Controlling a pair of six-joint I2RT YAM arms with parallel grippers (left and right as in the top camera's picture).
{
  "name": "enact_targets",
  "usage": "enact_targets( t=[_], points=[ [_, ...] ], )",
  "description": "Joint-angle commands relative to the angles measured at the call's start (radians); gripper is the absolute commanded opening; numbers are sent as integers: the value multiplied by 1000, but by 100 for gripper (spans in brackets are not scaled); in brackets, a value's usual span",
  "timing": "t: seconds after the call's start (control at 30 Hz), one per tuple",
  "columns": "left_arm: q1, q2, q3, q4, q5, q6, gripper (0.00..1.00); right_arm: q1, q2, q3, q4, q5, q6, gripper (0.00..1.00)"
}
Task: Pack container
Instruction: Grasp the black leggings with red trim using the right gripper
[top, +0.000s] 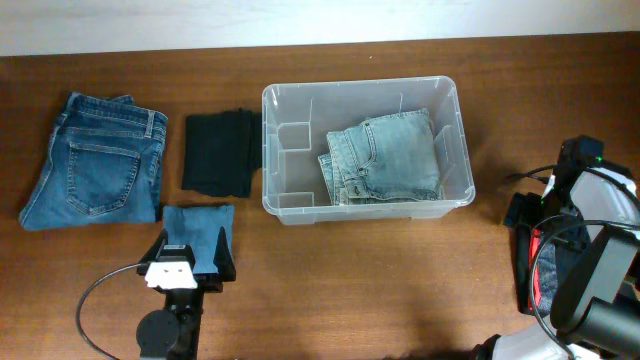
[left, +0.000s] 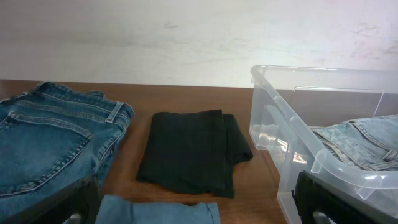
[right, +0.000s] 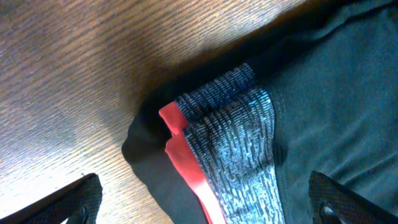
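Jaws: both pairs gaping open, gripping nothing.
Container (top: 292, 165): lying forward-right of left jaws — long axis running left-right.

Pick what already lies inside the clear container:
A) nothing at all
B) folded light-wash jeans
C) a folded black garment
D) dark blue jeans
B: the folded light-wash jeans lie inside the container, while the black garment and the dark blue jeans lie outside it.
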Motion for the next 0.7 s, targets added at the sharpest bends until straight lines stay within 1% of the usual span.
enact_targets(
  t=[0.0, 0.3, 0.5, 0.67],
  points=[
    [5, -8, -2, -4, 4, 16, 99, 6, 3, -12, 27, 12, -11, 98],
    [5, -8, -2, -4, 4, 16, 99, 5, 3, -82, 134, 13, -18, 98],
    [5, -8, -2, -4, 4, 16, 99, 5, 3, -116, 153, 9, -17, 99],
    [5, -8, -2, -4, 4, 16, 99, -10, 3, -225, 284, -140, -13, 98]
  ],
)
